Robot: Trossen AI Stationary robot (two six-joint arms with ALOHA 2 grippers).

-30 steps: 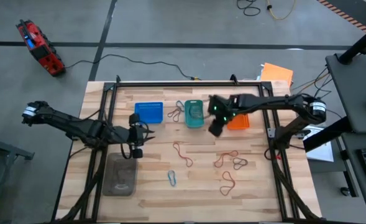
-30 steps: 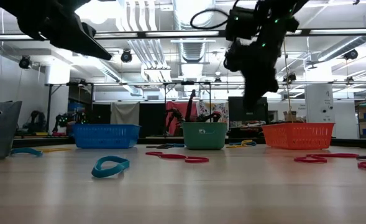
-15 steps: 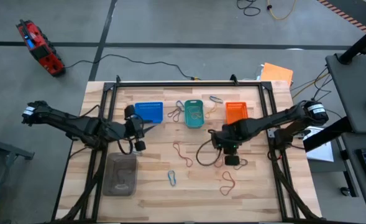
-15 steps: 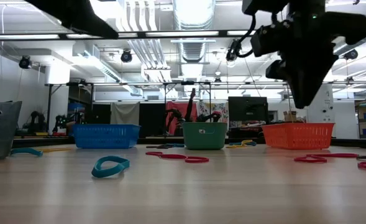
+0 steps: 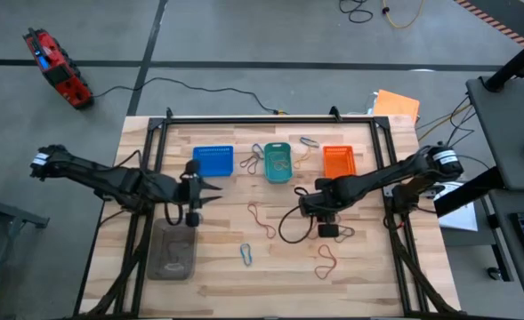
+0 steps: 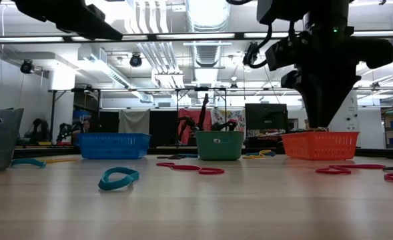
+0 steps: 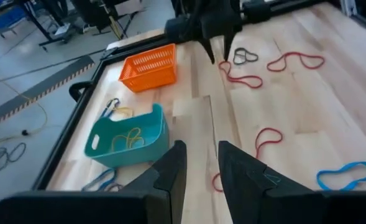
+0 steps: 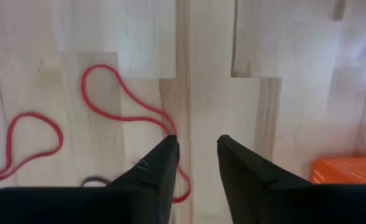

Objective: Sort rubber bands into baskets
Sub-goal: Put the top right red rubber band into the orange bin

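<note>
Three baskets stand in a row at the table's far side: blue [image 5: 213, 161], teal [image 5: 278, 163] and orange [image 5: 338, 163]. Loose rubber bands lie on the wood: red ones [image 5: 262, 220] [image 5: 326, 260], a blue one [image 5: 247, 255] and a grey one [image 5: 343, 233]. My right gripper [image 8: 196, 142] points down, open, just above a red band [image 8: 127, 99] right of centre and touching nothing; the left wrist view shows it too [image 7: 220, 55]. My left gripper [image 7: 201, 149] hovers open and empty near the blue basket [image 5: 210, 188].
A clear grey container [image 5: 173, 251] sits at the near left. More bands lie between the baskets [image 5: 251, 160] and beyond the teal one [image 5: 308, 142], which holds tan bands [image 7: 127, 138]. A black cable [image 5: 290, 233] loops below my right arm. Bare wood lies along the near edge.
My right gripper has swung from beside the teal basket toward the table's near and right edges and has come down, ending above the red bands right of centre. Most of that move came early. No band or basket has shifted.
</note>
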